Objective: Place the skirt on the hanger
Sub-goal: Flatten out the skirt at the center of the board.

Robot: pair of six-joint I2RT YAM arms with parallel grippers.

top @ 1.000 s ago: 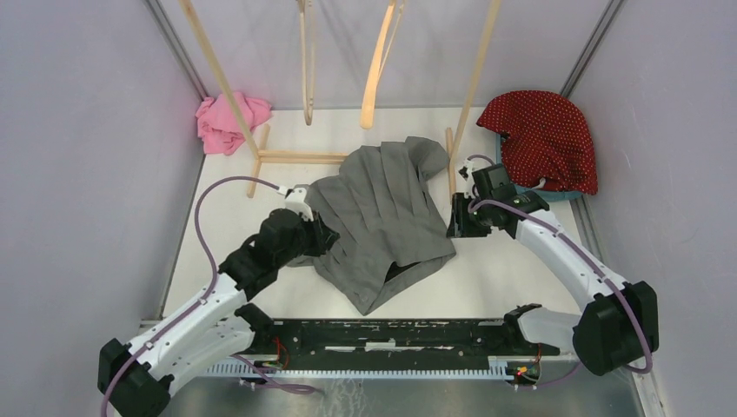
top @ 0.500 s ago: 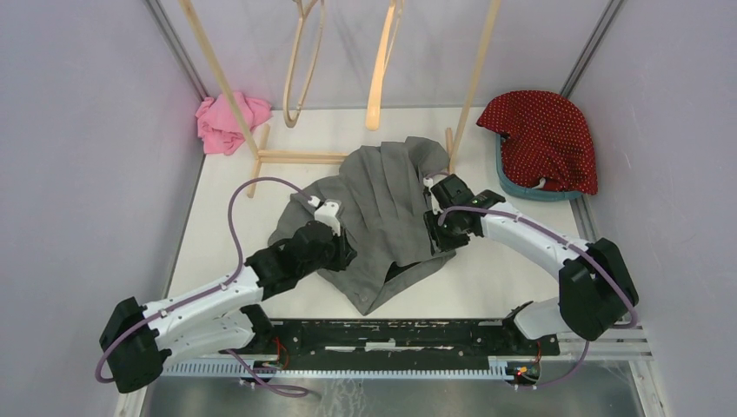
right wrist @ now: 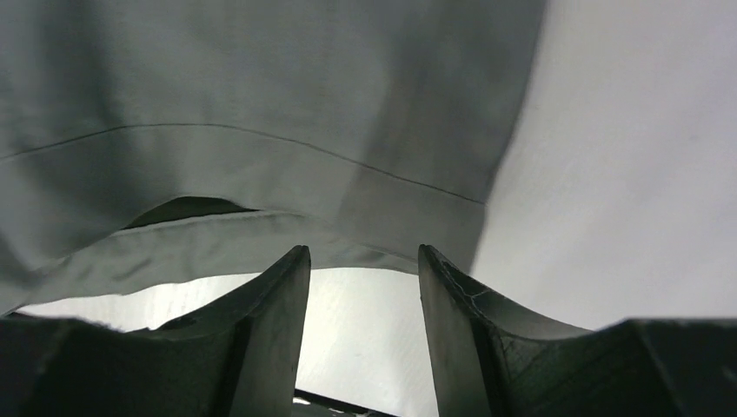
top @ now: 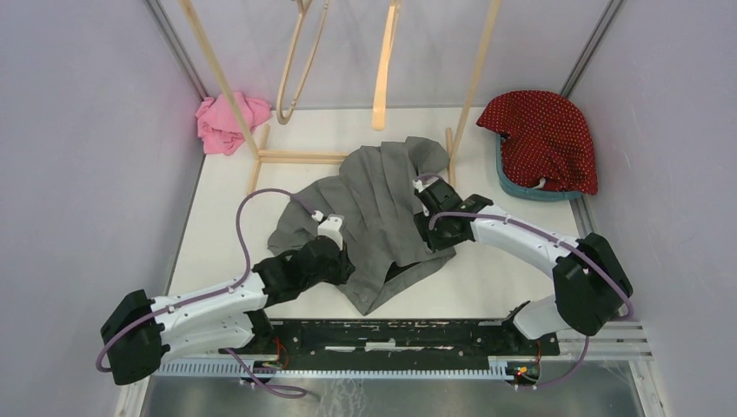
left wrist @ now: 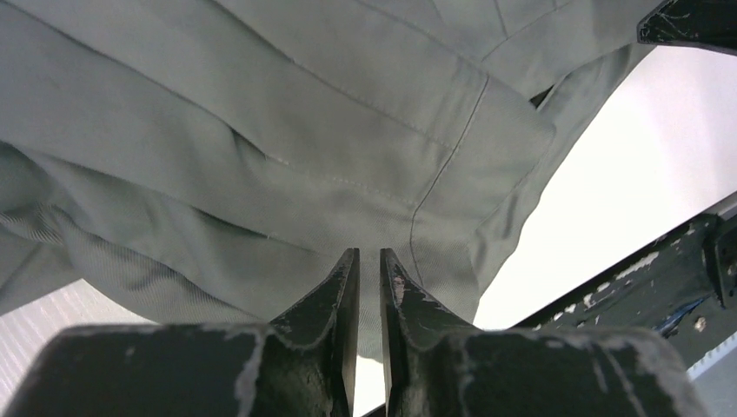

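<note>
Gathering the skirt point(top: 382, 204) is judged to be the step in hand, with nothing yet hung. The skirt is spread in loose folds on the table point(top: 222, 234) just in front of the wooden rack point(top: 295, 157), its far corner touching the rack's foot, while two bare hangers point(top: 297, 78) are suspended from the rack above and behind it. The left gripper point(left wrist: 368, 254) is seen at the skirt's edge away from the rack, its fingers point(left wrist: 341, 287) drawn to a narrow slit, and nothing is held between them, the cloth lying beneath. The right gripper point(right wrist: 362, 252) is held at the hem on the other side, equally far from the rack, its jaws parted and nothing between them, the hem lying just ahead of the tips. A hold by the right gripper is judged to be needed next, at the waistband if it can be found, after which the cloth must be raised toward the rack and fed over a hanger.
</note>
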